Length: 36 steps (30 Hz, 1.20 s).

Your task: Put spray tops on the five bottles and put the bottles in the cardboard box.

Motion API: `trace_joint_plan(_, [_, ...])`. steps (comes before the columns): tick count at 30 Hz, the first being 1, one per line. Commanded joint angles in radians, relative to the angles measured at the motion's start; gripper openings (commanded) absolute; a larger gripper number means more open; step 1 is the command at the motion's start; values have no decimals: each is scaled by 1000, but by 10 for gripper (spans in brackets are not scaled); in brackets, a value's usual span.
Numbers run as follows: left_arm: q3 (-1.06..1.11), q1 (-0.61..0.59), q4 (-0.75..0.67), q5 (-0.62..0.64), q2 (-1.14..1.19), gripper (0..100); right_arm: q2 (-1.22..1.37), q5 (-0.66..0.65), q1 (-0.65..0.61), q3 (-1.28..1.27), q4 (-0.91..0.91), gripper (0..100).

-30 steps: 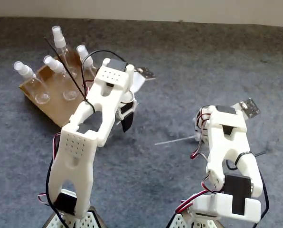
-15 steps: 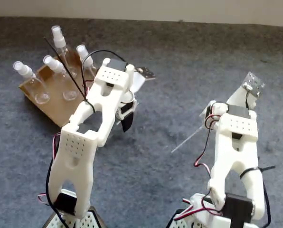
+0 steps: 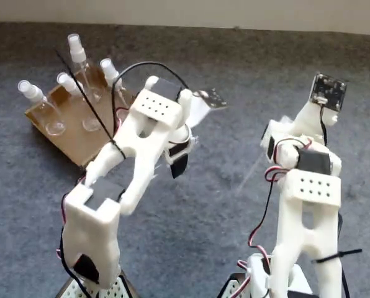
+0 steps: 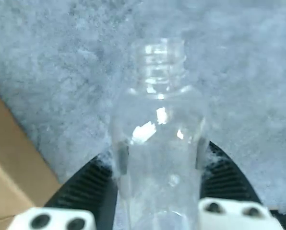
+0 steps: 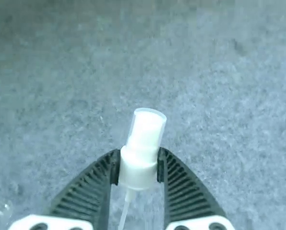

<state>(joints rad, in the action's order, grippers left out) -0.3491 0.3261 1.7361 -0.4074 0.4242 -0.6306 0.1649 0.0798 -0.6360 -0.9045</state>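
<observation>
A clear uncapped bottle (image 4: 157, 120) is held between the black fingers of my left gripper (image 4: 157, 163), its threaded neck pointing away over the grey carpet. In the high view my left gripper (image 3: 175, 152) hangs just right of the cardboard box (image 3: 54, 133). Several bottles with white spray tops (image 3: 76, 48) stand in that box. My right gripper (image 5: 138, 155) is shut on a white spray top (image 5: 142, 143) whose thin dip tube runs back between the fingers. In the high view the right gripper (image 3: 273, 146) is raised at mid right, well apart from the left one.
Grey carpet (image 3: 247, 68) covers the whole work surface. A corner of the cardboard box (image 4: 8, 158) shows beside the held bottle. Both arm bases (image 3: 98, 288) stand at the near edge. Open carpet lies between the two arms and to the far right.
My right arm has risen and swung upright, lifting the spray top off the carpet. My left arm has shifted slightly right and up with the bottle.
</observation>
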Motion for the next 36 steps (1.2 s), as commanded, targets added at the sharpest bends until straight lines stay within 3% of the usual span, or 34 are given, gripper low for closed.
trace_joint_plan(1, [85,19,11,2,-246,84,-134,-12,-12,58,74,6])
trace_joint_plan(11, [384,25,8,2,-604,85,-332,-12,-35,-21,88,6])
trace_joint_plan(14, [506,25,-54,2,-773,85,-371,-12,-35,-81,139,6])
trace_joint_plan(24, [967,24,-433,8,-1201,85,-392,-12,-35,-209,257,5])
trace_joint_plan(32, [1336,24,-941,3,-1320,85,-390,-17,-84,-211,257,5])
trace_joint_plan(36, [1457,27,-1126,11,-1379,85,-392,-17,-111,-211,257,6])
